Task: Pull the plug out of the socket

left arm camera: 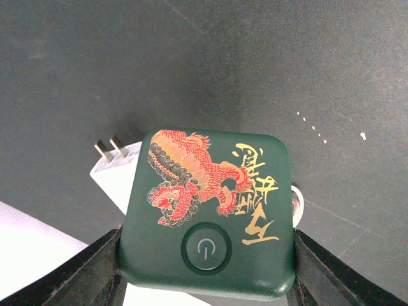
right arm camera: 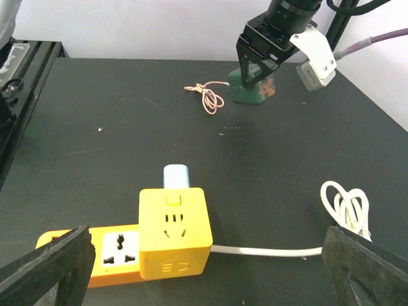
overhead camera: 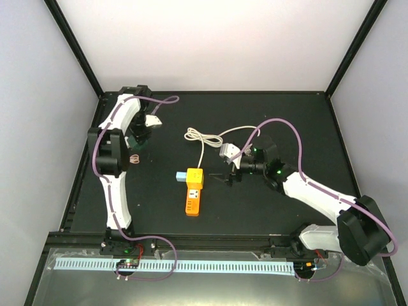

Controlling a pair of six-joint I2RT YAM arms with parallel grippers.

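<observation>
Judging from how the cord (right arm camera: 268, 251) lies, nothing of the pull is done yet. It runs from its coil on the far side into the far face of the yellow cube adapter (right arm camera: 175, 233). That cube sits on the far end of the orange socket (overhead camera: 193, 203) strip, at the middle of the table (overhead camera: 159, 210). I cannot make out the plug block itself. It seems hidden against the cube, so I take it as seated. A light blue block (right arm camera: 176, 175) sticks out of the cube's left face.

What is left, I would say, is gripping the cord's end, steadying the strip and drawing the two apart.

The right gripper (overhead camera: 224, 173) hovers just right of the cube. Its arm reaches in low from the near right, and its jaws are wide apart and empty. The left gripper (right arm camera: 255, 78) is at the far left, well apart from the socket. Its fingers point down, clamped on a dark green cube (left arm camera: 210, 210) with a red lion and a power button. A white two-pronged piece (left arm camera: 115, 166) shows behind that cube.
</observation>
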